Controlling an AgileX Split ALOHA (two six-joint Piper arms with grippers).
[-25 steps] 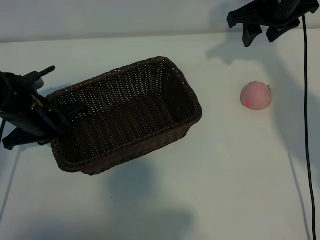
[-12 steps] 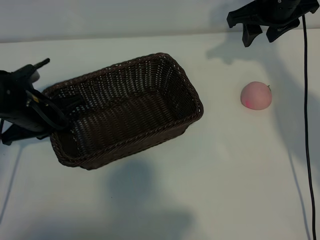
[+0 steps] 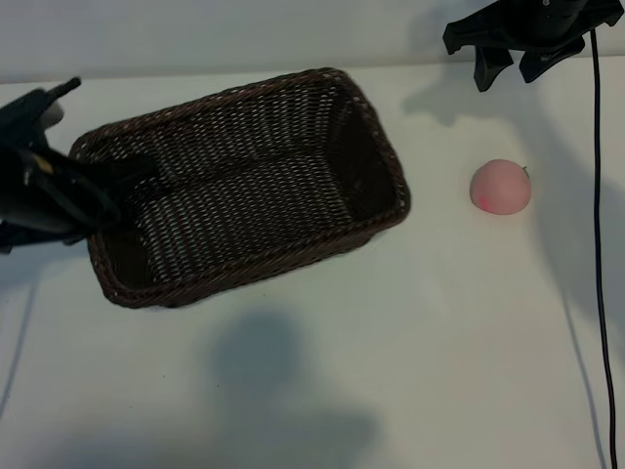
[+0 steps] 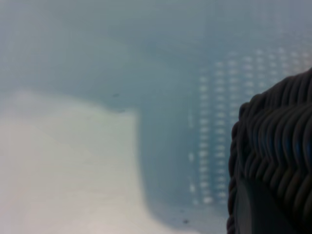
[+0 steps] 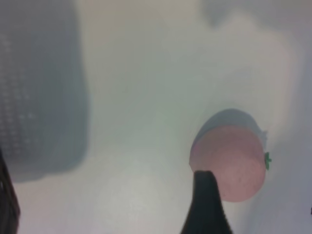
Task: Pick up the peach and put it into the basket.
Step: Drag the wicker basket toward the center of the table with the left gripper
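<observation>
The dark-brown woven basket [image 3: 366,161] is held up over the left centre of the white table, long side slanting away to the right. My left gripper [image 3: 125,182] is shut on the rim of its left end wall. The left wrist view shows that braided rim [image 4: 275,141] close up with one finger [image 4: 258,212] against it, and the basket's dotted shadow on the table below. The pale-pink peach [image 3: 501,186] sits alone on the table at the right. My right gripper [image 3: 510,70] hangs open above the far right, well behind the peach. In the right wrist view one finger [image 5: 204,204] overlaps the peach [image 5: 234,156].
A black cable [image 3: 598,195] runs down the right edge of the table. The table's back edge [image 3: 244,70] meets a pale wall just behind the basket. Bare white tabletop lies between basket and peach and along the front.
The left gripper has lifted the basket's left end. Peach and right arm have stayed put.
</observation>
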